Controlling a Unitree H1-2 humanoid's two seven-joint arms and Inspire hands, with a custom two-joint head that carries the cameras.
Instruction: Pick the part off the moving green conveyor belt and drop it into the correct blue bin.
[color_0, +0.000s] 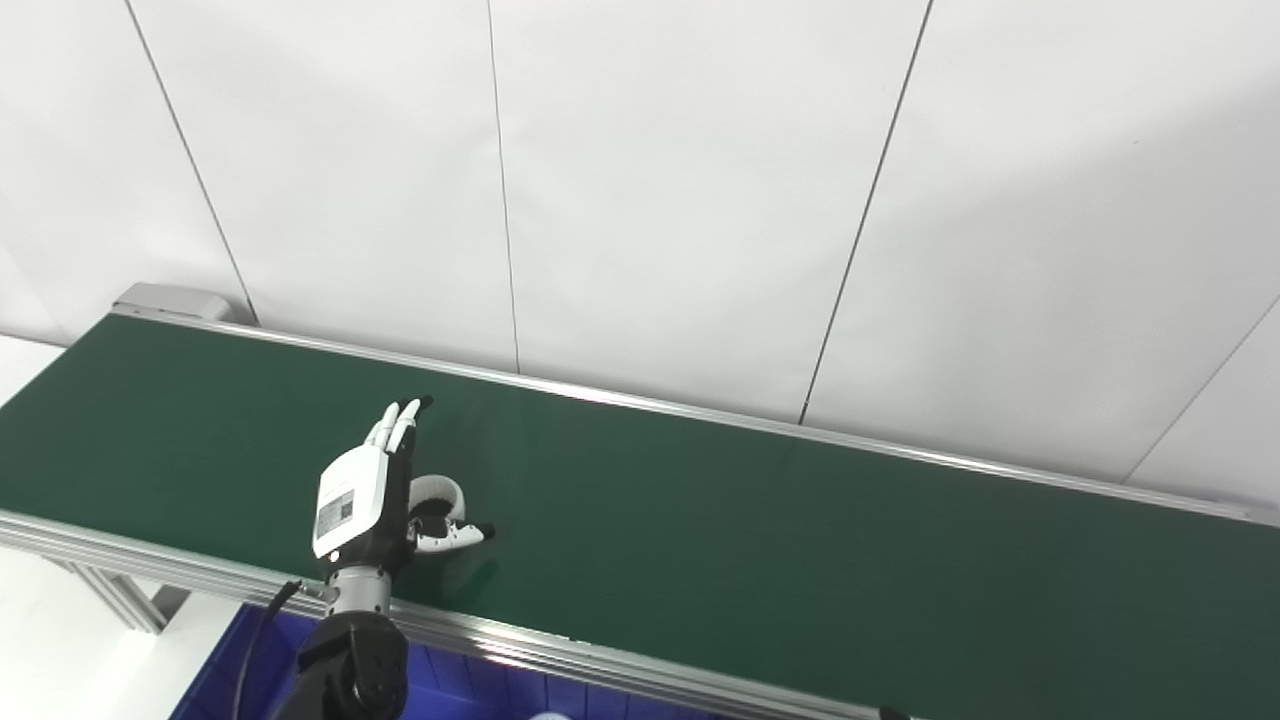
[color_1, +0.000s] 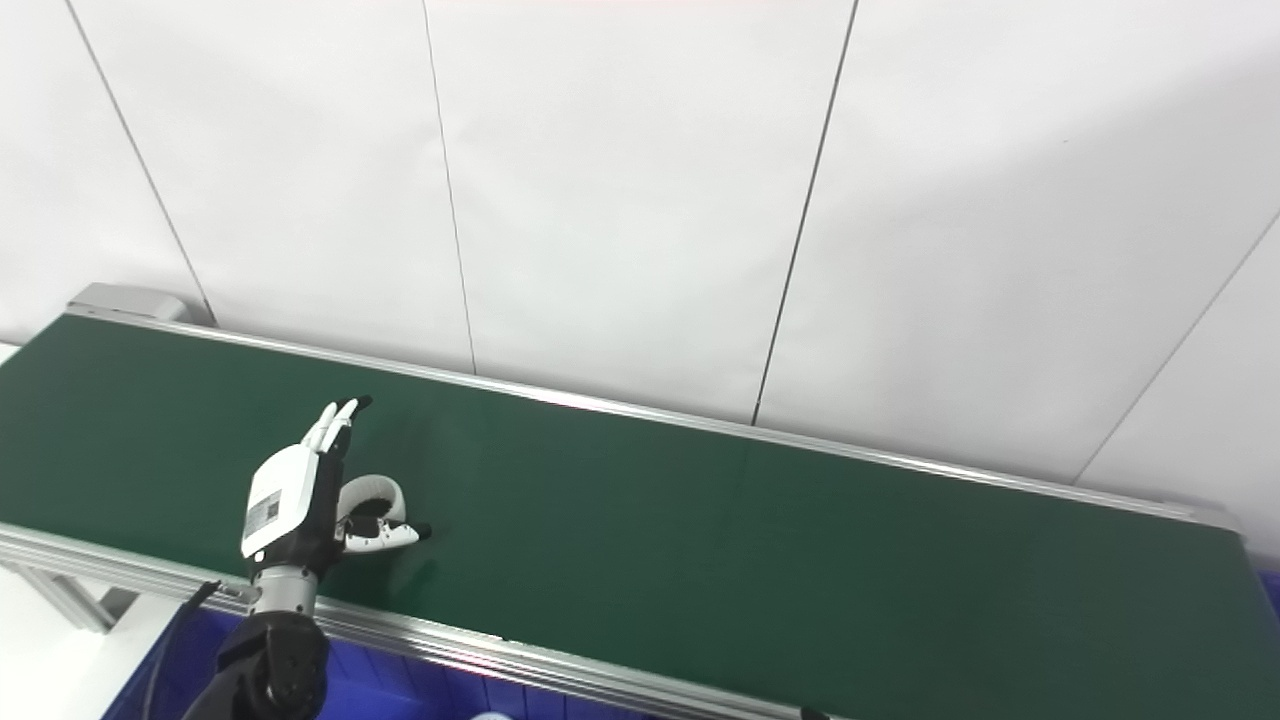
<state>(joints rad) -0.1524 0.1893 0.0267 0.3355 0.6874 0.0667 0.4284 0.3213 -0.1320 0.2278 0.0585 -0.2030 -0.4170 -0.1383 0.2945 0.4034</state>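
In the left eye view the left robot hand (color_0: 365, 495) stands over the green conveyor belt (color_0: 760, 540), close to the belt's near edge and toward its left end, with its back to the camera, its fingers (color_0: 402, 420) stretched up and away and its thumb (color_0: 455, 537) pointing out to the right. A white ring-shaped part (color_0: 440, 490) shows just beside the palm, between the fingers and the thumb; the robot hand is open around it, and whether any finger touches the part cannot be told from here. Below the near rail of the belt, at the bottom left, a blue bin (color_0: 230, 660) is partly in sight. The right robot hand is not in view. In the right eye view the same left robot hand (color_1: 295, 500) sits at the same place near the belt's near left edge, fingers spread and not curled, the white part (color_1: 372, 490) lying on the belt within the open span of the robot hand, with the thumb (color_1: 390, 538) below it. The blue bin (color_1: 170, 660) again shows under the near rail at the bottom left. Judging by this, the step in hand is the grasp itself: the robot hand has been set around the part but has not closed. The next move likely calls for closing the fingers and thumb on the ring promptly, since the belt is said to be moving, then lifting it clear of the near rail and carrying it back over the bin.
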